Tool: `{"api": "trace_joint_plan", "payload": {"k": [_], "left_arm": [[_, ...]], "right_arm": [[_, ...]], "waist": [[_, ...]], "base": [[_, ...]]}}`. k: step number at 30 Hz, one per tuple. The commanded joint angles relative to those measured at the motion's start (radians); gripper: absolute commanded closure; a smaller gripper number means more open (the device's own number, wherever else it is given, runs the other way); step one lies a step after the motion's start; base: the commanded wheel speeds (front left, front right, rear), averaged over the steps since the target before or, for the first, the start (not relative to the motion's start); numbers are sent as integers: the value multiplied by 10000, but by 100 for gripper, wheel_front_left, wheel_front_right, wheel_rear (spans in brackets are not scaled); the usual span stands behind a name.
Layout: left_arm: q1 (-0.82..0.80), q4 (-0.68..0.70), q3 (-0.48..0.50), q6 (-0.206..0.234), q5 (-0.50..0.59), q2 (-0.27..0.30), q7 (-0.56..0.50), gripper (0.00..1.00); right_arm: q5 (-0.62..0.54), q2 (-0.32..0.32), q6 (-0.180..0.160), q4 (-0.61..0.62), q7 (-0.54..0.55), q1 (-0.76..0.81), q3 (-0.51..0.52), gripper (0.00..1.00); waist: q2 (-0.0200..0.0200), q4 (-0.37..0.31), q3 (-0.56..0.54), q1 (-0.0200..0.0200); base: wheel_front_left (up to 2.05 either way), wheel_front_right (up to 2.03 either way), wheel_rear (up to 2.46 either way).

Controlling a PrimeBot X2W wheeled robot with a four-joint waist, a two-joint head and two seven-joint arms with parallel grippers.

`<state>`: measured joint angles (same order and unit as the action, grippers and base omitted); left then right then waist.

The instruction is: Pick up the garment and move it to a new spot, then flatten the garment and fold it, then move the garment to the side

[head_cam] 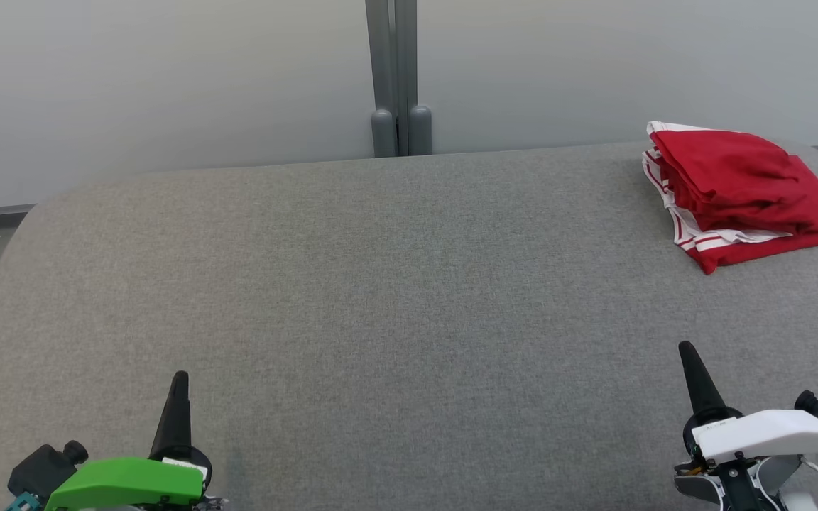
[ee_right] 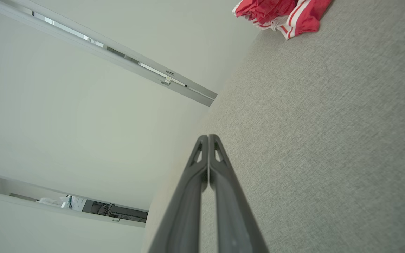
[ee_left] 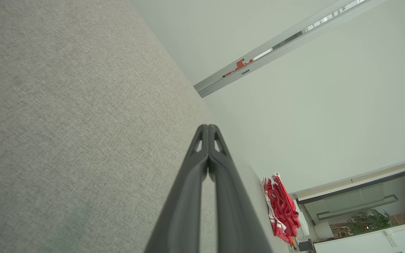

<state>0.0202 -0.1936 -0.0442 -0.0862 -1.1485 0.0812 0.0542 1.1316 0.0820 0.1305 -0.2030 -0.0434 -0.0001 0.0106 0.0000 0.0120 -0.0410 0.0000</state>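
Observation:
A red garment (head_cam: pixel 743 191) with white stripes lies folded in a small stack at the far right of the grey cloth-covered table (head_cam: pixel 395 298). It also appears as a red bundle (ee_left: pixel 281 207) in the left wrist view and at the top edge (ee_right: pixel 280 14) of the right wrist view. My left gripper (head_cam: pixel 180 377) rests at the lower left, shut, fingertips together, nothing held. At the lower right my right gripper (head_cam: pixel 686 349) is shut too, empty, well short of the garment. Both wrist views show the fingers pressed together (ee_left: pixel 208 127) (ee_right: pixel 208 137).
A pale wall with a grey vertical post (head_cam: pixel 396 78) stands behind the table's far edge. The garment lies close to the table's right edge. A doorway with a plant (ee_left: pixel 367 221) lies beyond in the left wrist view.

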Motion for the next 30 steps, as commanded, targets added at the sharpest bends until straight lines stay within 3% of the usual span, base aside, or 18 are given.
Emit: {"api": "trace_joint_plan", "payload": {"k": [1, 30], "left_arm": [[-306, 55, 82, -65, -309, 93, -55, 100], [-881, -250, 675, -300, -2912, 67, -766, 100]], "right_arm": [[295, 24, 6, 41, 80, -233, 58, 100], [2935, -46, 5, -210, 797, -734, 447, 100]], "waist": [[0, -3, 10, 0], [0, -60, 222, 0]], "base": [[0, 0, 0], [0, 0, 0]]}}
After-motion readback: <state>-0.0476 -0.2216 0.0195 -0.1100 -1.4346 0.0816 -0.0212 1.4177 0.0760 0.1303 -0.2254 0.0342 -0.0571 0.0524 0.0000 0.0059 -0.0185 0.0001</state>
